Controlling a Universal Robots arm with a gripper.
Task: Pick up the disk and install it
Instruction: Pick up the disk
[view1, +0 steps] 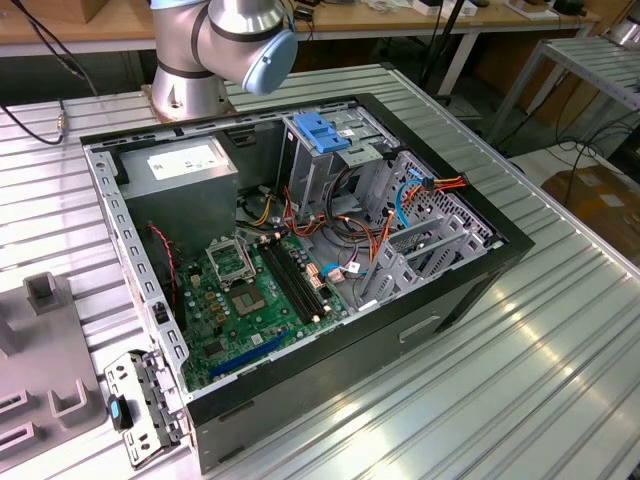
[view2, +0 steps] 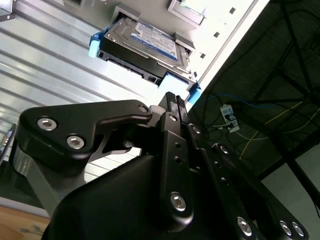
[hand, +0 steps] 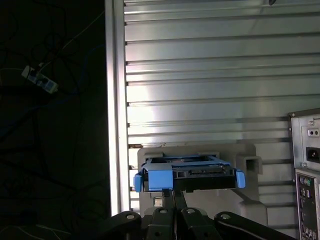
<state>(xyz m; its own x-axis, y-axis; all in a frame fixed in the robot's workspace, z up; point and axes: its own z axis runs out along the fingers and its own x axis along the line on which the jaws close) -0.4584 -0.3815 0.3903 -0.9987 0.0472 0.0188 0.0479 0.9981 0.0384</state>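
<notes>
Near one long edge of the ribbed aluminium table (hand: 200, 75), the disk (hand: 189, 172) stands on edge in a pale grey holder (hand: 150, 150), label facing sideways, with its blue side rails sticking out at both ends. In the second wrist view the disk (view2: 150, 42) shows its white label with a blue band and its connector edge facing the claw.

The gripper (view2: 173, 97) is pointed at that connector edge. Its two thin black fingers are pressed together with nothing between them, so it grips nothing. The tips sit just short of that edge; whether they touch it I cannot tell. In the first wrist view the gripper (hand: 172, 197) rises in front of the middle of the disk, and the rear panel of the computer case (hand: 305, 165) stands near the holder on the same table.

In the exterior view the open computer case (view1: 470, 290) lies on its side across the middle of the table, its motherboard (view1: 250, 300) exposed. A drive cage with a blue plastic top (view1: 320, 135) stands inside beside the grey power supply (view1: 185, 170). The robot arm (view1: 225, 40) stands just beyond the case's power-supply corner.
</notes>
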